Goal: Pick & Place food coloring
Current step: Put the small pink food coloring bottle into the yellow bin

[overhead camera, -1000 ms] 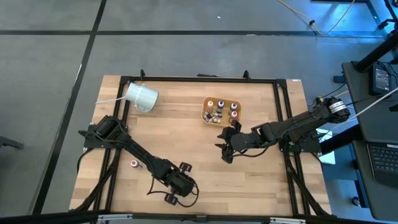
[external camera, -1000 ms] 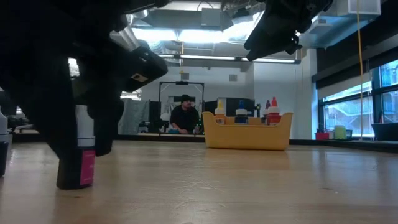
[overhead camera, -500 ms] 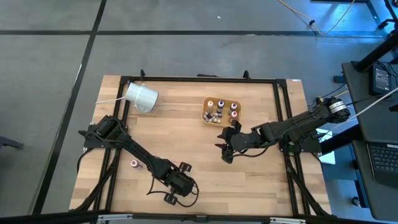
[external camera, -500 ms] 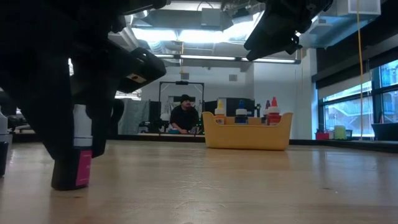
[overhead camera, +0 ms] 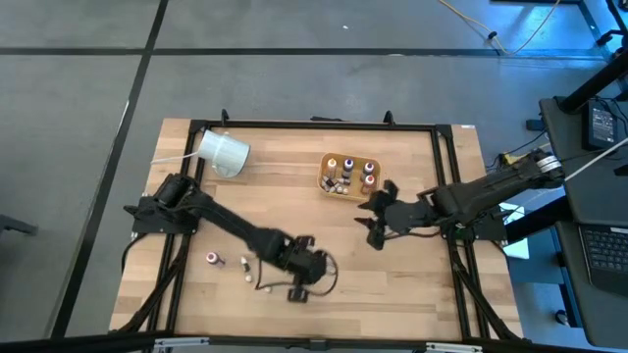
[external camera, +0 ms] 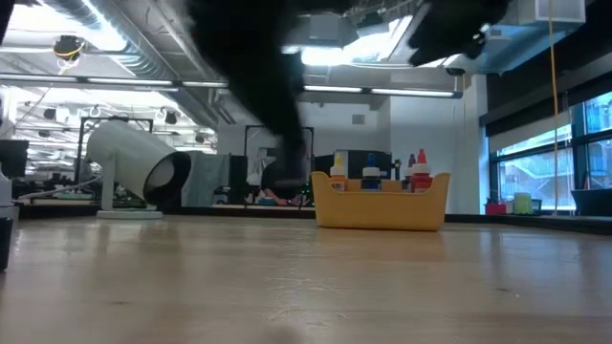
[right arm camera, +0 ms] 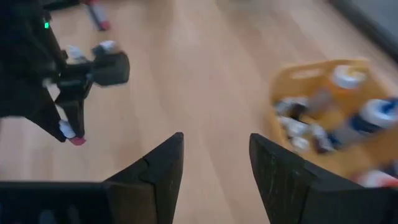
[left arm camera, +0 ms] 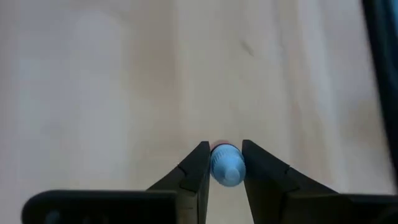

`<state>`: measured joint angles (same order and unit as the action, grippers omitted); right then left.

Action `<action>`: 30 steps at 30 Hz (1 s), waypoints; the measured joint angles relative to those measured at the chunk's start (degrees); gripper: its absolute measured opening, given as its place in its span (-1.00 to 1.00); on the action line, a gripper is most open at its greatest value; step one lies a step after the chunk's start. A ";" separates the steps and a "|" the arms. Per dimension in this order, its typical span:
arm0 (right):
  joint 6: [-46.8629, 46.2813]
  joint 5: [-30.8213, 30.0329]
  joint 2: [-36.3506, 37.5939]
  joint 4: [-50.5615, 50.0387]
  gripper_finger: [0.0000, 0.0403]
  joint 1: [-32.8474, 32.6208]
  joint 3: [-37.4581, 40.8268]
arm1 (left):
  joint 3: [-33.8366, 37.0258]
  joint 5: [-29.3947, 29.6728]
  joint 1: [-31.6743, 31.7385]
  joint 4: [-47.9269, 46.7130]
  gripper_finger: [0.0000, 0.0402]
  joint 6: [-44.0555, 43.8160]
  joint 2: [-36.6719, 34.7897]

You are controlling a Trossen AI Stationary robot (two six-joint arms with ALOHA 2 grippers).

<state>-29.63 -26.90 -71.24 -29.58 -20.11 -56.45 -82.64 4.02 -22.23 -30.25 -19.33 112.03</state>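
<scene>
My left gripper [left arm camera: 226,154] hangs over the table's near middle [overhead camera: 297,277], shut on a tiny food coloring bottle [left arm camera: 227,167] with a pale blue cap and pink body. The right wrist view shows that bottle [right arm camera: 70,133] at the tips of the down-pointing fingers. My right gripper [right arm camera: 214,142] is open and touches nothing. It hovers just to the near right of the tan-orange tray [overhead camera: 348,175], which holds several small bottles [external camera: 418,170]. More tiny bottles [overhead camera: 212,258] [overhead camera: 245,266] lie on the wood to the left. My left gripper pinches the bottle between its two fingers [left arm camera: 198,168], just below the pale blue cap [left arm camera: 227,174]. The fingers come from above, pointing down. The bottle stands upright in the hold, cap up, pink base [right arm camera: 77,141] below the fingertips and lifted clear of the table.
A large white cylinder [overhead camera: 224,152] lies on its side at the far left of the table. A dark frame [overhead camera: 444,186] runs along the table's edges. Bare wood lies between the left gripper and the tray. A desk with a laptop [overhead camera: 601,245] stands off to the right.
My left gripper has risen and swung from near the table's near edge toward the right and far side, carrying the pink bottle up off the wood. It has left the low view's foreground, uncovering the white cylinder. My right gripper has drawn back slightly toward the right.
</scene>
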 joint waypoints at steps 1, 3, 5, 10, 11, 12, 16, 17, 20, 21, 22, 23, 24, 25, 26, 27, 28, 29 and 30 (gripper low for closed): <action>-0.47 -1.85 0.96 -1.67 -0.09 -0.72 0.00 | -0.83 0.42 1.23 0.11 -0.63 0.96 0.00; -1.74 -5.31 2.88 -4.20 -0.09 -2.17 0.00 | -2.32 1.22 3.61 1.01 -0.63 3.34 0.00; -2.61 -7.67 4.69 -6.87 -0.09 -3.36 0.00 | -3.30 1.89 6.15 2.03 -0.64 5.54 0.00; -3.71 -9.50 8.63 -11.30 -0.09 -4.32 0.00 | -5.69 4.21 12.69 7.22 -0.62 9.65 0.00; -4.10 -9.52 9.43 -12.41 -0.09 -4.32 0.00 | -5.75 4.48 14.08 7.92 -0.62 10.09 0.00; -4.43 -9.56 10.13 -13.53 -0.09 -4.32 0.00 | -5.80 4.69 15.41 8.58 -0.62 10.47 0.00; -4.58 -10.67 12.93 -17.04 -0.09 -4.32 0.00 | -5.89 8.02 20.57 9.23 -0.64 10.62 0.01; -4.56 -11.76 13.45 -17.55 -0.09 -4.32 0.00 | -5.89 8.91 21.84 9.01 -0.63 10.65 0.24; -4.52 -15.63 14.60 -19.16 -0.09 -4.29 0.00 | -5.89 10.03 25.45 9.60 -0.60 10.71 1.20; -4.43 -17.11 14.85 -19.35 -0.09 -4.29 0.00 | -5.89 10.03 26.57 9.84 -0.60 10.68 1.55; -4.32 -18.45 14.98 -19.52 -0.09 -4.29 -0.02 | -5.89 10.01 27.62 9.97 -0.59 10.63 1.93; -3.90 -19.63 15.02 -19.95 -0.09 -4.28 -0.02 | -5.89 10.00 28.45 9.95 -0.59 10.52 2.43; -3.04 -20.42 15.04 -20.18 -0.09 -4.27 -0.02 | -5.89 9.97 29.16 9.88 -0.59 10.32 2.90; -2.53 -21.11 15.04 -20.13 -0.09 -4.27 -0.02 | -5.87 9.86 29.82 9.44 -0.60 10.21 3.36; -1.59 -21.49 15.04 -20.15 -0.09 -4.27 -0.02 | -5.87 9.49 30.44 9.41 -0.60 10.14 3.86; -1.17 -21.60 15.04 -20.13 -0.09 -4.27 -0.02 | -5.87 8.97 30.95 9.60 -0.61 10.12 4.30; -0.70 -21.61 15.04 -20.13 -0.09 -4.27 -0.02 | -5.87 8.25 31.37 9.38 -0.62 10.04 4.53; -0.29 -21.63 15.04 -20.11 -0.09 -4.27 -0.02 | -5.85 7.72 31.74 8.85 -0.62 9.65 4.61; -0.08 -21.63 15.04 -20.11 -0.09 -4.27 -0.02 | -5.85 7.63 31.99 8.81 -0.63 9.30 4.87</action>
<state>-29.71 -48.53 -56.21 -49.69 -24.38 -56.47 -88.49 11.65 9.76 -21.44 -10.03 116.90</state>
